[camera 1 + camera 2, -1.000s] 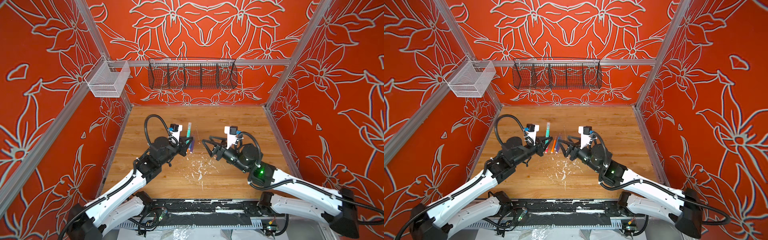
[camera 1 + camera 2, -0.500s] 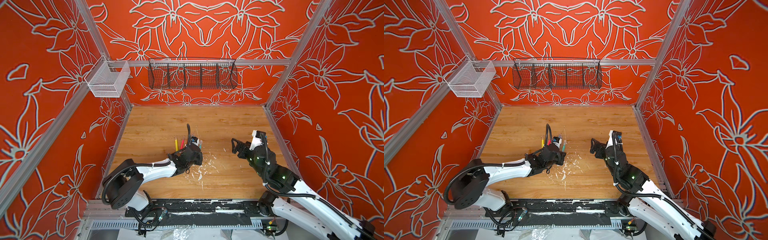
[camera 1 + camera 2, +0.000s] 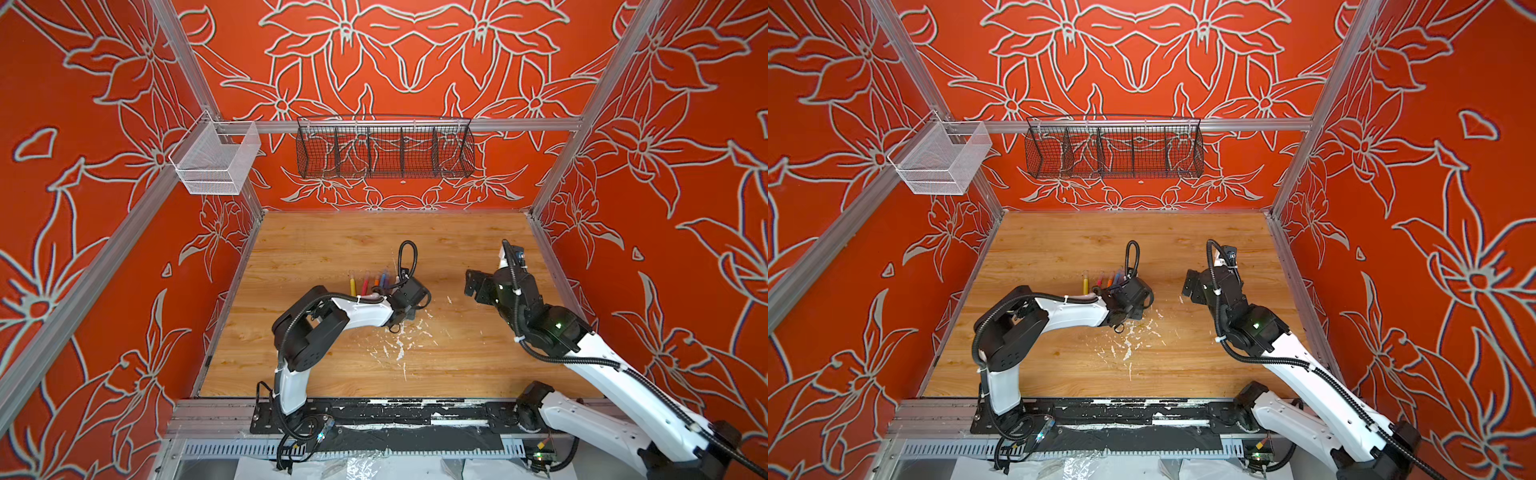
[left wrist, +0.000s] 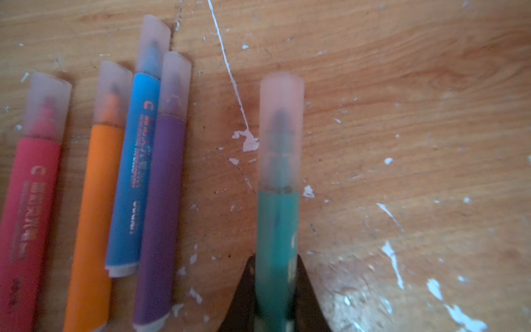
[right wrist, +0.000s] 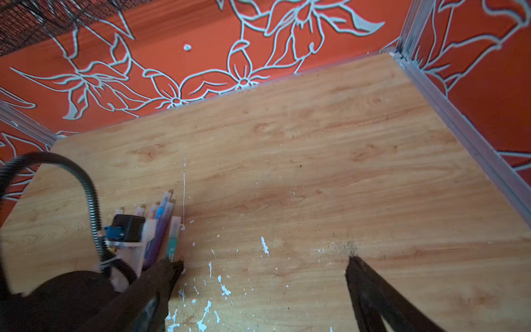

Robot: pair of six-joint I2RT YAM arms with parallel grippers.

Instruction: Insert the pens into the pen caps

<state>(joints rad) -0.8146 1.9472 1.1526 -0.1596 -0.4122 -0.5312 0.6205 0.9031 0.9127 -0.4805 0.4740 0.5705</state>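
Note:
My left gripper (image 4: pixel 275 260) is shut on the green pen (image 4: pixel 277 230), which wears a clear cap (image 4: pixel 281 129). It is low over the wood, beside the purple pen (image 4: pixel 161 215). The blue (image 4: pixel 135 172), orange (image 4: pixel 94 215) and pink-red (image 4: pixel 28 201) pens lie in a row, each with a clear cap. In both top views the yellow pen (image 3: pixel 353 286) ends that row. The left wrist (image 3: pixel 411 293) hides the left gripper's fingers there. My right gripper (image 5: pixel 265 261) stands open and empty to the right (image 3: pixel 473 282), apart from the pens.
White paint flecks (image 3: pixel 399 345) are scattered over the middle of the wooden table (image 3: pixel 457 365). A black wire basket (image 3: pixel 384 147) hangs on the back wall and a white mesh basket (image 3: pixel 214 160) on the left rail. The right wall rail (image 5: pixel 465 129) runs close by.
The two grippers have drawn apart. The left one came down beside the row of pens with the green pen. The right one swung to the right and opened wide.

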